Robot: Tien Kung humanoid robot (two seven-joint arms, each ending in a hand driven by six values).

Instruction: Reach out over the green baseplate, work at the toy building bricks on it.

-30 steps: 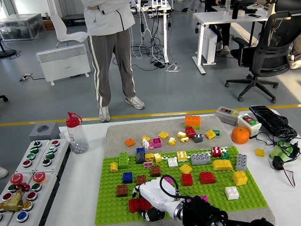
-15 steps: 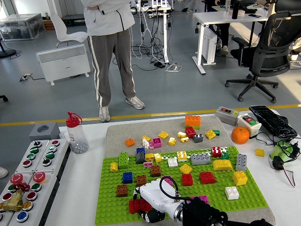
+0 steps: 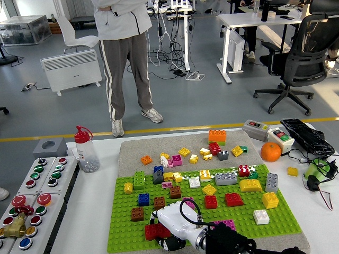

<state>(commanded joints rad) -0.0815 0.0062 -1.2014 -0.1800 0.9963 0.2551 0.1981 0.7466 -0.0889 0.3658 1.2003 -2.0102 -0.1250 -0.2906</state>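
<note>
The green baseplate (image 3: pixel 123 228) lies on a grey mat in the middle of the table, with many coloured bricks stuck on it. My right hand (image 3: pixel 174 221), white-shelled on a black arm, reaches in from the bottom right over the plate's near left part. It rests against a flat red brick (image 3: pixel 152 231); whether it grips the brick is hidden. Just beyond the hand stand a brown brick (image 3: pixel 137 213), a blue brick (image 3: pixel 143 199) and a second brown brick (image 3: pixel 159 201). A magenta brick (image 3: pixel 228 224) shows beside my forearm. My left arm is out of view.
Loose bricks lie on the grey mat (image 3: pixel 137 148) behind the plate, among them an orange brick (image 3: pixel 217 136). A red-capped bottle (image 3: pixel 85 151) and a button box (image 3: pixel 32 193) stand at the left, an orange (image 3: pixel 270 152) at the right. A person (image 3: pixel 124 53) stands beyond the table.
Hardly anything differs: my right forearm has shifted very slightly, and the hand stays at the red brick.
</note>
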